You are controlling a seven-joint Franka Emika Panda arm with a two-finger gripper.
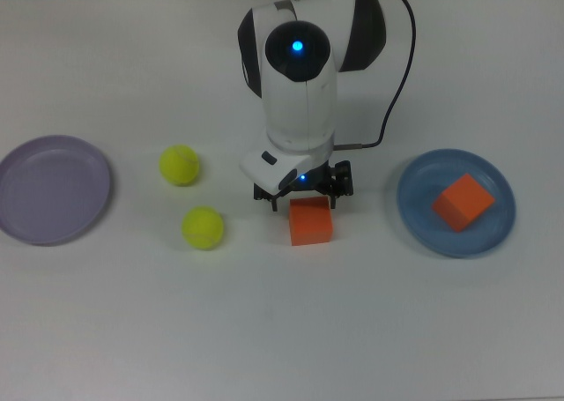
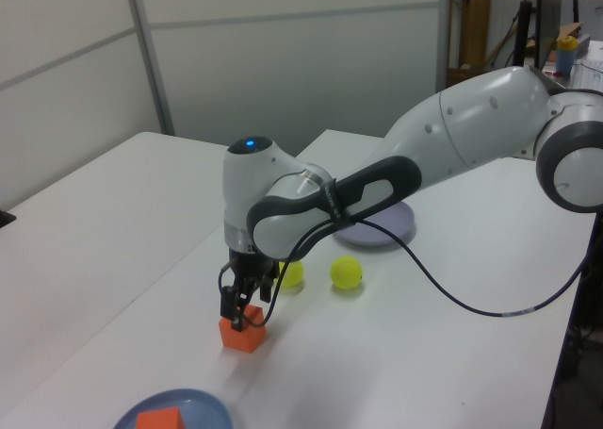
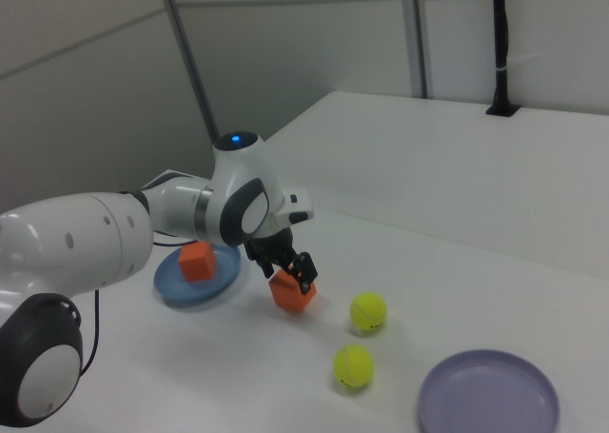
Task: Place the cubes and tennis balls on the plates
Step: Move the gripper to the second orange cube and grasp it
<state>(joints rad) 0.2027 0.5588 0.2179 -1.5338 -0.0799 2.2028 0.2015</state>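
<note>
One orange cube rests on the white table between the two plates. My gripper is open and low over it, a finger on each side of the cube's top. In the left view the gripper reaches down onto that cube. The second cube lies on the blue plate at the top view's right. Two tennis balls sit on the table left of the gripper. The lavender plate at the top view's far left holds nothing.
The white arm reaches in from the top view's upper edge, trailing a black cable. Grey wall panels stand behind the table in the left view.
</note>
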